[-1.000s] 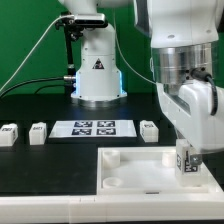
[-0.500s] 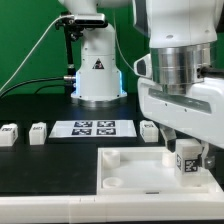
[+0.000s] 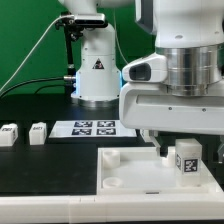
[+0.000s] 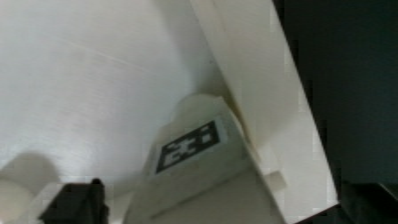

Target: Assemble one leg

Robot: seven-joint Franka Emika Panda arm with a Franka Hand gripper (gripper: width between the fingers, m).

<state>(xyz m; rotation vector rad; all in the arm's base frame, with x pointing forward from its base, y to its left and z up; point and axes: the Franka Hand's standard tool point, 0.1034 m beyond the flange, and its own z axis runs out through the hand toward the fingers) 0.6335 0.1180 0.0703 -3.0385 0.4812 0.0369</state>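
A small white leg [image 3: 187, 160] with a black-and-white tag stands upright at the near right corner of the large white panel [image 3: 125, 172]. My gripper [image 3: 188, 150] hangs over it, with one finger on each side of the leg. A gap shows between the fingers and the leg, so the jaws stand open. In the wrist view the leg [image 4: 222, 135] rises between the two dark fingertips [image 4: 80, 203], which sit far apart, and the gripper [image 4: 228, 205] straddles it. Two more legs [image 3: 10, 133] [image 3: 38, 131] lie at the exterior view's left.
The marker board [image 3: 93, 128] lies behind the panel. The robot's white base [image 3: 98, 72] stands at the back. The panel has raised corner sockets, one at the near left [image 3: 110, 158]. The wide hand hides the table behind the panel's right side.
The hand has turned about its vertical axis, from narrow side on to broadside on. The leg has stayed at the panel's near right corner.
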